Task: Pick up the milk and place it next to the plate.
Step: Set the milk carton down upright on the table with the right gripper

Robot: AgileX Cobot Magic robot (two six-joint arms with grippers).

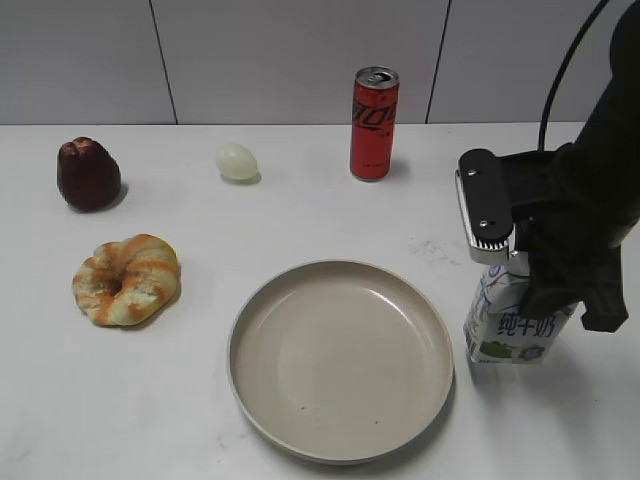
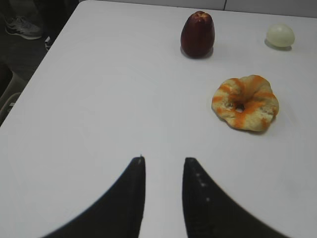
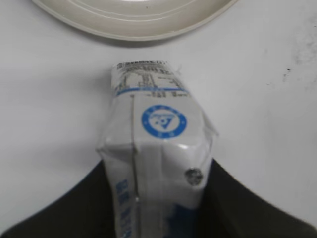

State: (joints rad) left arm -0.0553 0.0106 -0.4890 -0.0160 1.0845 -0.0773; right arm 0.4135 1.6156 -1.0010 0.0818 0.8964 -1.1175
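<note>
Placing step: right hand (image 1: 530, 300) clamped on milk (image 1: 508, 325), upright just beside plate (image 1: 340, 358) on bench (image 1: 300, 220); left hand (image 2: 163, 191) slightly apart, idle; next, prob. seat base & let go.

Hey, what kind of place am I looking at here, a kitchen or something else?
Probably a lab test bench, not a kitchen: a bare white table against plain grey wall panels, with a few items spread out, namely a plate, a red can, a ring-shaped bread, while the right gripper holds the milk.
</note>
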